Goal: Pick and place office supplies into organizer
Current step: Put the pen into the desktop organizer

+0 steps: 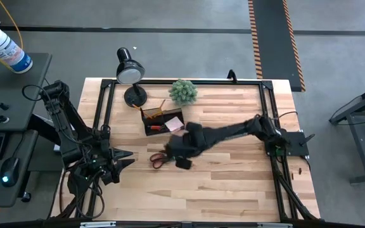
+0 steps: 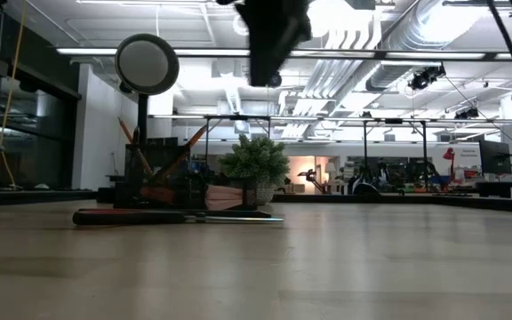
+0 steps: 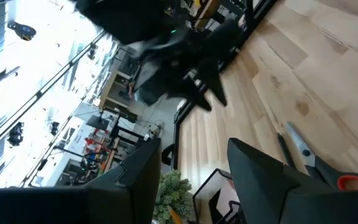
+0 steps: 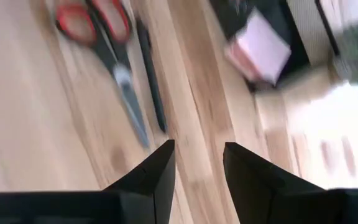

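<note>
The red-handled scissors [image 1: 157, 159] [image 4: 107, 46] lie flat on the table beside a black pen [image 4: 151, 78]. The black organizer [image 1: 159, 120] stands behind them with pencils [image 1: 149, 113] sticking up out of it. A pale pink notepad [image 1: 174, 125] [image 4: 258, 53] sits at the organizer's right end. My right gripper [image 1: 179, 155] [image 4: 197, 146] hangs above the table just right of the scissors, pointing steeply down, open, with nothing between its fingers. My left gripper [image 1: 127, 158] [image 3: 192, 144] waits open at the table's left edge, pointing roughly level toward the scissors.
A black desk lamp [image 1: 130, 73] and a green potted plant [image 1: 183, 92] stand at the far edge beside the organizer. A black frame rail [image 1: 268, 114] runs round the table. Bare wood [image 1: 220, 183] stretches across the near half.
</note>
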